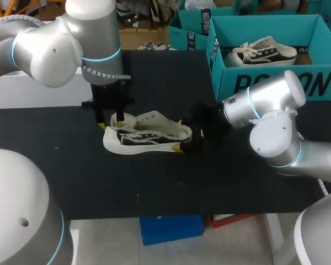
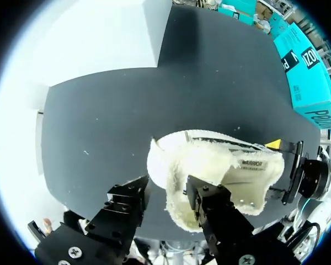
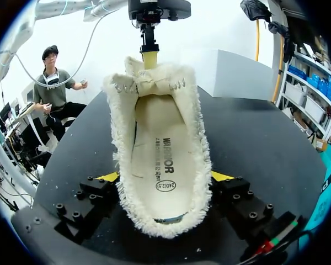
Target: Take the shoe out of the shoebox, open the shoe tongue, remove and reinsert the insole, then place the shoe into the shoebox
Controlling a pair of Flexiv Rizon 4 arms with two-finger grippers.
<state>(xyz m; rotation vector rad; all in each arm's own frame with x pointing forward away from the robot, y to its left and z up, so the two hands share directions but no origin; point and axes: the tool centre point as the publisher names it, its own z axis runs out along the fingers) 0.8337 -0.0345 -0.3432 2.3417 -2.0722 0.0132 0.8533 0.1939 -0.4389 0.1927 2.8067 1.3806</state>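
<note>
A white fleece-lined shoe (image 1: 146, 135) stands on its sole in the middle of the black table (image 1: 154, 187). My right gripper (image 1: 186, 144) has the heel between its fingers. In the right wrist view both yellow tips press the heel's sides, so that gripper (image 3: 165, 178) is shut on the shoe (image 3: 160, 143). The cream insole (image 3: 157, 138) lies inside, and the tongue (image 3: 151, 83) stands at the far end. My left gripper (image 1: 111, 120) hangs over the toe end. Its fingers (image 2: 129, 201) stand apart, with the fleece edge (image 2: 176, 182) between them, not clamped.
A teal shoebox (image 1: 265, 83) stands at the back right of the table with a second shoe (image 1: 262, 52) inside. Another teal box (image 1: 190, 27) is behind it. A white block (image 1: 38, 91) lies by the table's left edge.
</note>
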